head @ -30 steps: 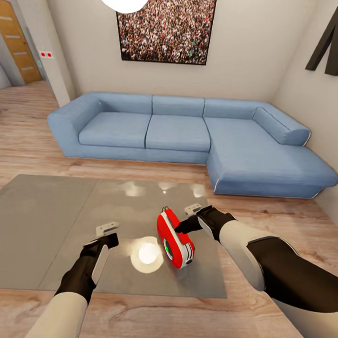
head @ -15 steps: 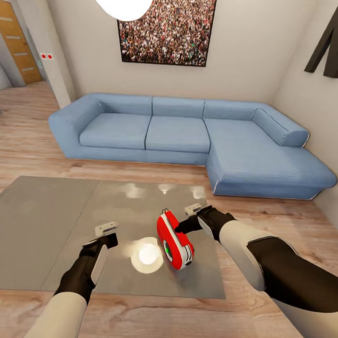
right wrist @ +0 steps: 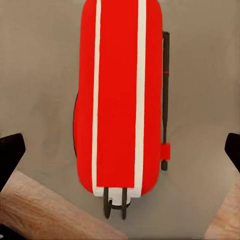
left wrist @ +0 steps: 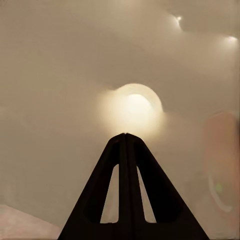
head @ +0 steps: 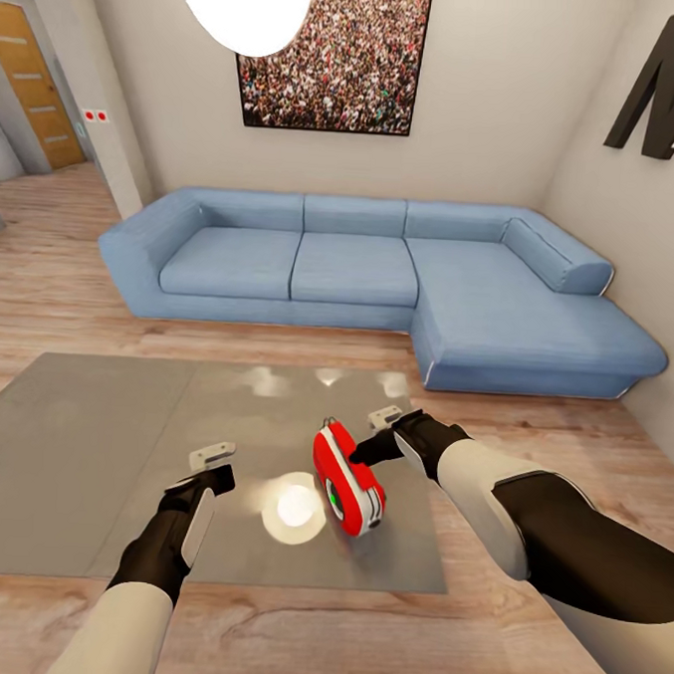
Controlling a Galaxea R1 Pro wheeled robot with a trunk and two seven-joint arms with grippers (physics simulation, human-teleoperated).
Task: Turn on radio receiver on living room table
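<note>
The red radio receiver [head: 348,479] with its white side band lies on the right part of the glossy grey table [head: 91,442]. My right gripper [head: 368,453] hangs just over the radio's upper edge. In the right wrist view it is open wide, its dark fingertips [right wrist: 11,152] standing clear on either side of the radio [right wrist: 117,95]. My left gripper [head: 217,475] hovers over the table to the radio's left. Its fingers [left wrist: 125,150] are shut together with nothing between them.
The table's near edge meets the wood plank floor [head: 359,628]. The blue L-shaped sofa [head: 381,270] stands beyond the table, below the framed crowd picture [head: 334,53]. The white pendant lamp [head: 242,7] hangs above, and its bright reflection [head: 294,507] shows on the table.
The whole view has shifted slightly, so the camera has moved. Both arms and the radio keep their places relative to each other.
</note>
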